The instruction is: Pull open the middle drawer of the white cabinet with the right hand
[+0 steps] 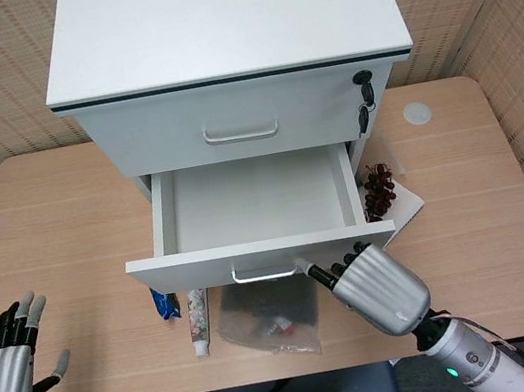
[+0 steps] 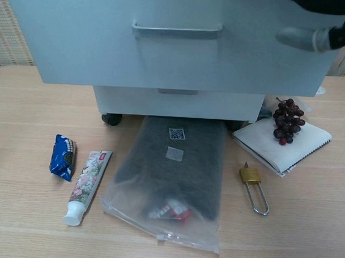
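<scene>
The white cabinet (image 1: 223, 30) stands at the back of the table. Its middle drawer (image 1: 255, 212) is pulled far out and is empty inside. The drawer's front panel (image 2: 164, 55) fills the top of the chest view, and its handle (image 2: 176, 31) is bare there. My right hand (image 1: 380, 287) hangs just in front of the panel at its right end, one finger stretched toward the handle (image 1: 261, 275), its tip close to the handle's right end. Only part of the hand shows in the chest view. My left hand (image 1: 3, 368) sits at the table's near left corner, fingers spread, holding nothing.
Under the drawer lie a blue snack packet (image 2: 62, 156), a toothpaste tube (image 2: 86, 185) and a clear bag with dark cloth (image 2: 171, 174). A brass padlock (image 2: 252, 185) and grapes (image 2: 287, 120) on a white notebook (image 2: 285, 147) lie to the right. Keys (image 1: 363, 87) hang from the top lock.
</scene>
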`<state>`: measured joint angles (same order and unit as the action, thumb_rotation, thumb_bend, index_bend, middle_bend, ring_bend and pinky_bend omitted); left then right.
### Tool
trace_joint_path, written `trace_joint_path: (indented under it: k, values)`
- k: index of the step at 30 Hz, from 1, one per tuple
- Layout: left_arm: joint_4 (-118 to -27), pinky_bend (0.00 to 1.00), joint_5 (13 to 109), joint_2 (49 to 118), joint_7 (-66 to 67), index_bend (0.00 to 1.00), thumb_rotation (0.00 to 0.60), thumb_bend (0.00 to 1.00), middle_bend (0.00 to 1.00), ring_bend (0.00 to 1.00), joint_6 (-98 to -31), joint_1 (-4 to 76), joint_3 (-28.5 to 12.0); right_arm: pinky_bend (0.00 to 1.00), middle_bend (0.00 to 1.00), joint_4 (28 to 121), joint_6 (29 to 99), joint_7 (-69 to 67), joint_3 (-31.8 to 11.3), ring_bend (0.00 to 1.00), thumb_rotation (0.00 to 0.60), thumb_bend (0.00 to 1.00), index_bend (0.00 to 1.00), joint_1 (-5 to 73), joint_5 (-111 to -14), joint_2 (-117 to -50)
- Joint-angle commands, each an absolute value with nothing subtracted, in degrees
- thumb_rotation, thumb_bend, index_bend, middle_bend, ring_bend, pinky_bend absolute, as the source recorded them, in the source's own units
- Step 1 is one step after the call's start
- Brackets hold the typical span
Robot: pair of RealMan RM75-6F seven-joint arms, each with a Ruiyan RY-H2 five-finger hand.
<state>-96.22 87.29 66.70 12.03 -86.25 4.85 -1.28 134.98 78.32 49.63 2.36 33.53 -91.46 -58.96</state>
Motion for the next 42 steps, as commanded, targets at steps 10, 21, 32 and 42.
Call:
trace_joint_path:
  k: [10, 21, 32, 42]
  values:
    - [-96.4, 0.09, 86.9, 66.5, 11.9, 0.03, 0.6, 0.31, 0.0, 0.0, -85.9, 4.9, -1.3, 0.83, 0.77, 127.0, 100.2, 32.3, 4.9, 0.79, 0.6, 0.33, 0.34, 15.0, -100.6, -50.7]
    - [-97.2, 0.09, 87.1, 66.9, 12.9, 0.03, 0.6, 0.31, 0.0, 0.0, -85.6, 5.2, -1.4, 0.62, 0.46, 110.8, 98.4, 17.6, 7.6, 0.48, 0.6, 0.33, 0.22, 6.0, -89.7, -54.2]
    - [-97.7, 0.09, 87.6, 67.7, 13.7, 0.03, 0.6, 0.31, 0.0, 0.0, -87.0, 4.6, -1.5, 0.17, 0.04, 103.1, 91.7, 11.1, 6.0, 0.03, 0.6, 0.28, 0.0, 5.2, -86.9, -57.8]
    - [-97.4, 0.09, 87.6, 68.4, 13.4, 0.03, 0.6, 0.31, 0.0, 0.0, -87.2, 4.7, -1.8, 0.17, 0.04, 101.7, 89.5, 10.2, 3.8, 0.03, 0.6, 0.28, 0.0, 5.4, -87.5, -59.0]
